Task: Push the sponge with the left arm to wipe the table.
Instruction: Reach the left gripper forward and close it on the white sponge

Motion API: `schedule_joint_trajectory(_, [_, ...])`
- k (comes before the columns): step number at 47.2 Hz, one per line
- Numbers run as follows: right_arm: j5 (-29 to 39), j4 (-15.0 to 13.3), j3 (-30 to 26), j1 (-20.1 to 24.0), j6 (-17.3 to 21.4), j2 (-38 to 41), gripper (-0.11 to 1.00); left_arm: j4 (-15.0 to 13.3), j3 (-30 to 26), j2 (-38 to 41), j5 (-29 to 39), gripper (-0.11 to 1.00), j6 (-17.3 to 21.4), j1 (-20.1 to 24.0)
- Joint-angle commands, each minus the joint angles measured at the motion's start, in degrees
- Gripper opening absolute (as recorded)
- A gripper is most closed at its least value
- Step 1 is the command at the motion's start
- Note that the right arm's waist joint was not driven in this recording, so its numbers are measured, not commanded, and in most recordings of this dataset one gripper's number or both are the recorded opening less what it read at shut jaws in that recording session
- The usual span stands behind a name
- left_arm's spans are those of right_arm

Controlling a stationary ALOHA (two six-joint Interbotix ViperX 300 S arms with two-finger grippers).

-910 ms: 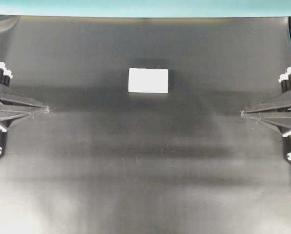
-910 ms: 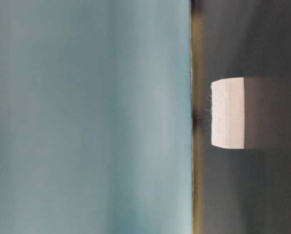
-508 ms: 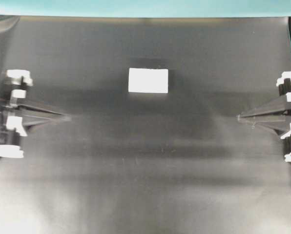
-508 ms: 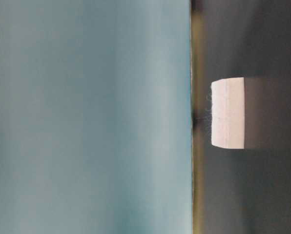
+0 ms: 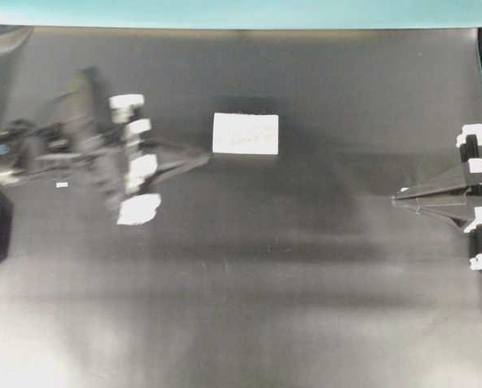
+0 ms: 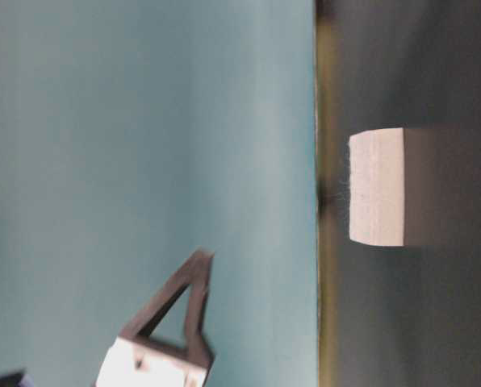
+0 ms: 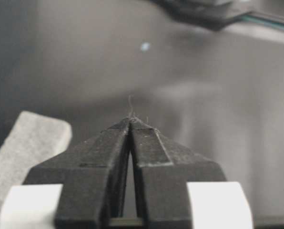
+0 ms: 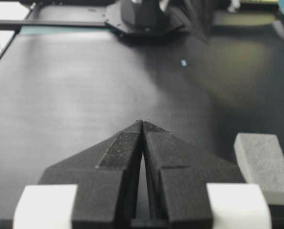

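Sponge (image 5: 245, 133) flat on black desk (image 5: 249, 307), upper middle of overhead view, near teal strip (image 5: 241, 12) along far edge. Left arm (image 5: 71, 145) reached in over desk, blurred. Left fingers (image 5: 202, 156) pressed together, tips meeting at point in air, well above sponge and off to its left; no contact. From left wrist view, sponge lies low and left of fingertips. Right fingers (image 5: 399, 196) also closed to point, at right edge of desk, well apart from sponge.

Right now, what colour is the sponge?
White. The sponge shows best in the overhead exterior view.
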Motion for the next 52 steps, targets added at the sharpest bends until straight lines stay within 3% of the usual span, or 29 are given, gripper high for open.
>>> schedule_joint_trajectory(1, [-0.6, 0.0, -0.2, 0.0, 0.4, 0.2, 0.01, 0.3, -5.3, 5.1, -0.9, 0.07, -4.4, 2.4])
schedule_joint_trajectory(7, [-0.5, 0.1, 0.0, 0.0, 0.5, 0.0, 0.01, 0.3, -8.6, 10.1, -0.7, 0.28, -7.9, 4.4])
schedule_joint_trajectory(14, [-0.6, 0.1, 0.4, 0.0, 0.5, -0.4, 0.01, 0.3, -13.0, 15.8, -0.4, 0.65, -8.6, 5.4])
schedule_joint_trajectory(18, [-0.6, 0.1, 0.4, 0.0, 0.5, -0.4, 0.01, 0.3, -15.6, 19.2, 0.6, 0.77, -8.6, 5.9])
schedule_joint_trajectory(31, [-0.6, 0.1, 1.0, 0.0, 0.5, -0.5, 0.01, 0.3, -23.8, 29.0, 6.3, 0.68, -8.6, 8.6])
schedule_joint_trajectory(52, [-0.7, 0.1, 1.8, 0.0, 0.5, -0.7, 0.01, 0.4, -24.5, 33.0, 5.7, 0.68, -8.3, 10.2])
